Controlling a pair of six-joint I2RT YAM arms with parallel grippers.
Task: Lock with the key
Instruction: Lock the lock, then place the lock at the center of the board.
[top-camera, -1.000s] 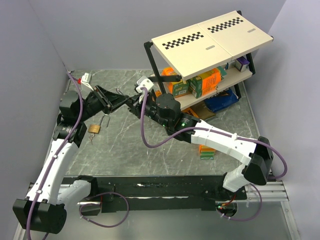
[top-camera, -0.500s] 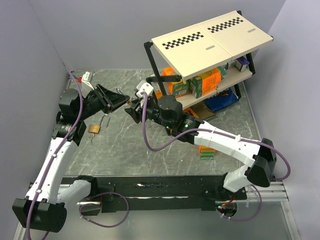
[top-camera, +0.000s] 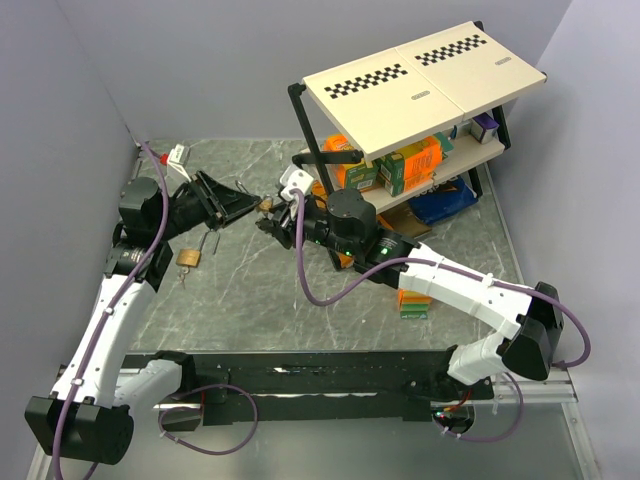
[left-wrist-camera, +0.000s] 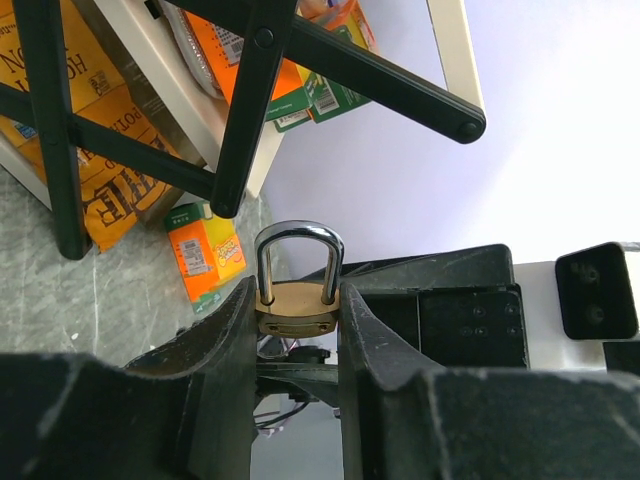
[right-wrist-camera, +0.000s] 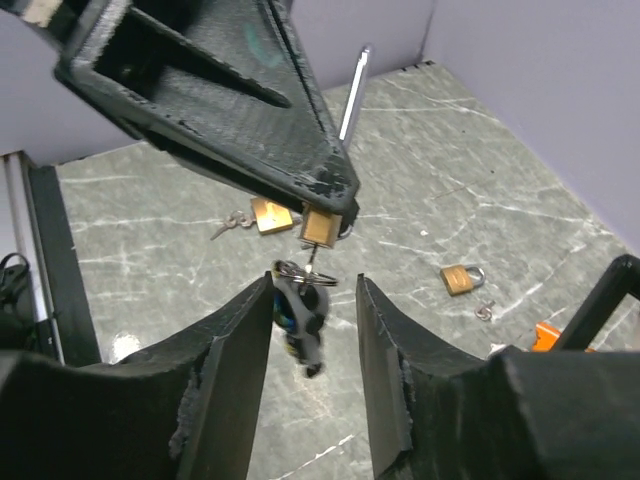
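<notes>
Held padlock: a brass held padlock (left-wrist-camera: 297, 306) is up in the air over the worktop (top-camera: 260, 300), not lying on it.
Left tool: the left tool (left-wrist-camera: 296, 295) is closed narrow on the body of the held padlock, one finger on each side.
Shackle: the left wrist view shows it best. It is a steel loop that stands above the fingers, and both of its legs go into the body.
Key: the key (right-wrist-camera: 303, 325) has a black head and a ring. It hangs under the held padlock with its blade up in the bottom of the body. Only the right wrist view shows this.
Right tool: the right tool (right-wrist-camera: 313, 288) is just below the left tool. Its jaws are parted wider than the key, which hangs between them with a free gap on one side.
Top view: the two tools meet to the left of the shelf (top-camera: 430, 85) — the key is too small to make out there.
Other padlocks: the right wrist view shows two on the worktop, a farther padlock (right-wrist-camera: 270, 215) and a nearer padlock (right-wrist-camera: 460, 278). The top view shows only one brass padlock (top-camera: 188, 257), beside the left arm.
</notes>
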